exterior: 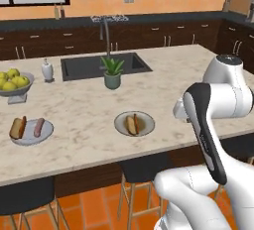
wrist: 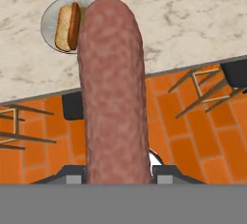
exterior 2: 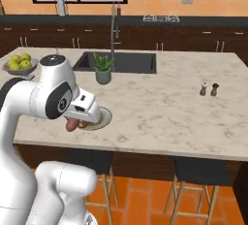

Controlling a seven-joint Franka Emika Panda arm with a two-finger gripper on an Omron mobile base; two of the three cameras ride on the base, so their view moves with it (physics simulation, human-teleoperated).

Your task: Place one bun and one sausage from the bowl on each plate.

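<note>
Marble island counter ahead, orange floor and stools below. Sausage (wrist: pixel 113 92) pinched end-on in the gripper (wrist: pixel 116 174), jaws closed on it, hanging off the counter's near edge, short of the near plate (wrist: pixel 48 13). On that plate, a bun (wrist: pixel 61 25) with a reddish strip along it. Off to the left, a second plate (exterior: pixel 31 137), apparently filled. Carry step, by the look of it. Next: reach forward over the plate, lower beside the bun, then release.

Marble island counter (exterior: pixel 89 110), two plates (exterior: pixel 31 133), fruit bowl (exterior: pixel 15 91), potted plant (exterior: pixel 112 73)
</note>
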